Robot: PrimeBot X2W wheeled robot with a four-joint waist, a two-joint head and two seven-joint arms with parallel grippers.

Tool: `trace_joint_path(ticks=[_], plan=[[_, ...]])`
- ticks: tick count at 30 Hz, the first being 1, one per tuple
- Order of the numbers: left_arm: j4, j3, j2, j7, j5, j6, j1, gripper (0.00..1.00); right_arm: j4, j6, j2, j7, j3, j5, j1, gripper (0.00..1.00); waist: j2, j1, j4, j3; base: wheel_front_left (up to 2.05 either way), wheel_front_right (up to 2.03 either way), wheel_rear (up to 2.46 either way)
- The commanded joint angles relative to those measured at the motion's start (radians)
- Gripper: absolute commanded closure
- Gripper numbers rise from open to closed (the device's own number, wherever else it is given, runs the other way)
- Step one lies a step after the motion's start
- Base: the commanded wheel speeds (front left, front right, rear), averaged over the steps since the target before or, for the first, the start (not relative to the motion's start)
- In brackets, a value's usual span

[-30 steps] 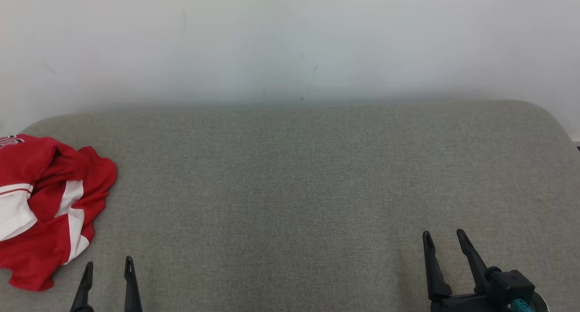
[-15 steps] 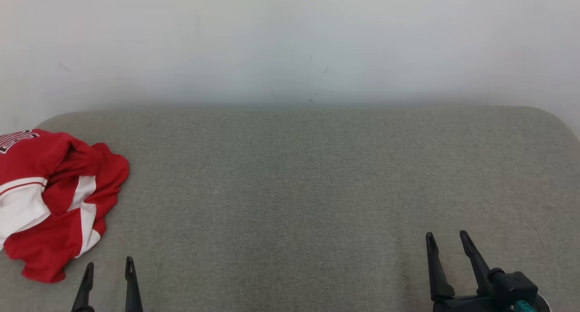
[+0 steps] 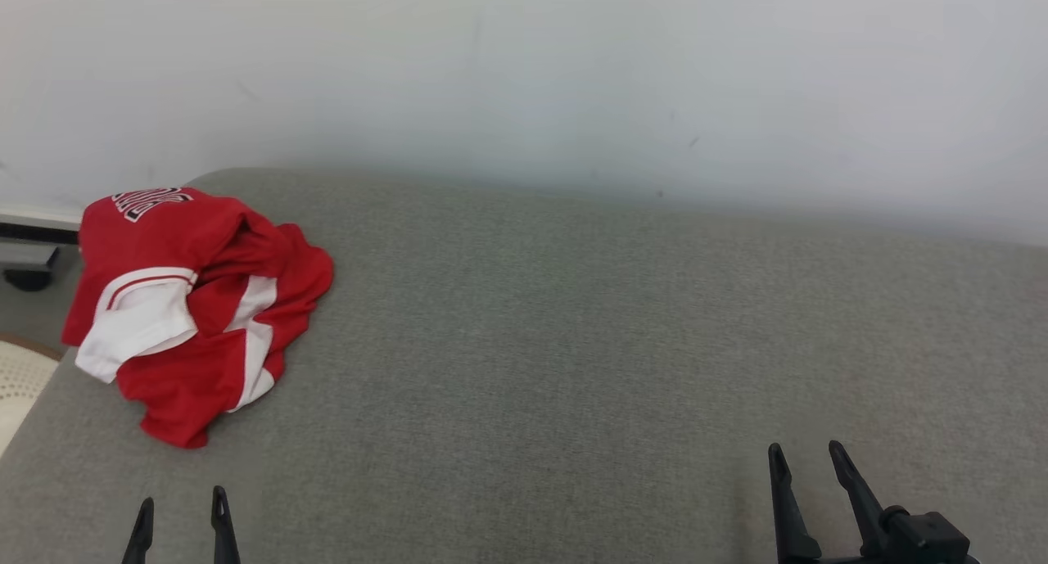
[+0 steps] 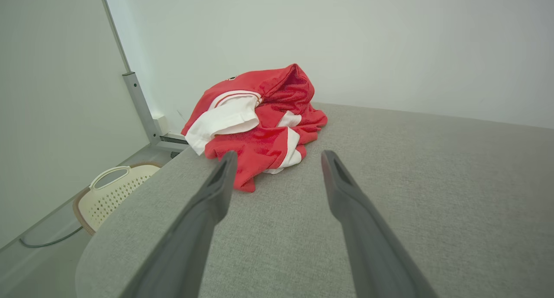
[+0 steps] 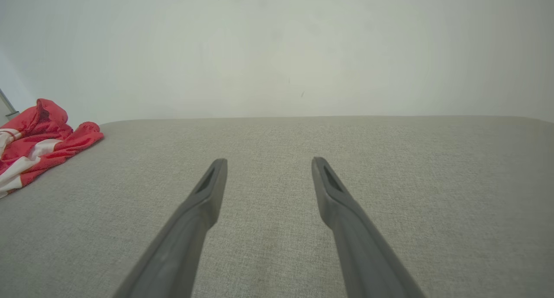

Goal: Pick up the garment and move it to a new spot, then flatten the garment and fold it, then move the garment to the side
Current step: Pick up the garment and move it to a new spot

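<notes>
left gripper [image 3: 182, 498] spread wide, holding nothing, aimed at garment [image 3: 192, 302] but short of it. right gripper [image 3: 804, 448] spread wide too, empty, well apart from garment. garment crumpled, red and white, on grey cushion [image 3: 573, 343] at far-left corner near wall.

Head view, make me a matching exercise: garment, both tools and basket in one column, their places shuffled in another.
1 crumpled red and white fabric garment
2 left tool
3 right tool
4 cream perforated plastic basket

A on the floor beside the grey fabric surface
B open, lower right, over bare surface
C open, lower left, short of the garment
D bunched on the surface's left end

Pairs: 1-D, 2-C, 3-B, 4-A
</notes>
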Motion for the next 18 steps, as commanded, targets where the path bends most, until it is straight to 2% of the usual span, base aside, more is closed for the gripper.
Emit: trace_joint_path(ticks=[1, 9, 13, 18], plan=[[0.001, 0.005, 0.003, -0.003, 0.005, 0.000, 0.013, 0.00, -0.001, -0.002, 0.000, -0.003, 0.001, 0.007, 0.009, 0.00, 0.0000, 0.0000, 0.089, -0.014, 0.00, 0.00, 0.00], [-0.011, -0.006, 0.004, -0.003, 0.003, 0.022, 0.041, 0.00, 0.002, -0.002, 0.001, -0.003, 0.009, 0.014, 0.018, 0.00, 0.0000, 0.0000, 0.207, -0.030, 0.00, 0.00, 0.00], [-0.014, -0.008, 0.003, -0.003, 0.007, 0.029, 0.052, 0.00, 0.003, -0.002, 0.000, -0.003, 0.015, 0.019, 0.024, 0.00, 0.0000, 0.0000, 0.240, -0.036, 0.00, 0.00, 0.00], [-0.006, 0.014, 0.008, -0.003, 0.008, 0.013, 0.048, 0.00, 0.004, -0.002, 0.001, -0.003, 0.022, 0.022, 0.022, 0.00, 0.0000, 0.0000, 0.280, -0.043, 0.00, 0.00, 0.00]])
